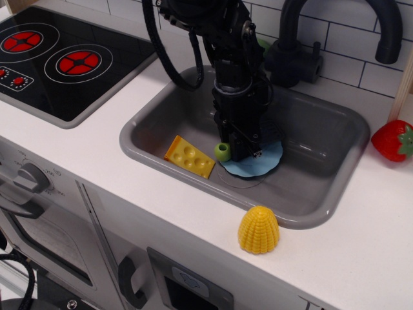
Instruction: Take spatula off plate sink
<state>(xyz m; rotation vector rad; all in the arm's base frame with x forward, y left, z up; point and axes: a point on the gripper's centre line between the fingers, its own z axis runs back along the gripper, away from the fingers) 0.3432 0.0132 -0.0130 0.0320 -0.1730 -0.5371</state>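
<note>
Grey sink set in white worktop; wide rim all round. Light-blue plate seen on basin floor near centre. Open floor noted right of plate, up to right wall. Yellow cheese wedge lies just left, apart from plate. Spatula: only lime-green handle end visible, poking out at plate's left edge; blade hidden behind pincer. Pincer lowered over plate at handle; clenched or released cannot be told.
</note>
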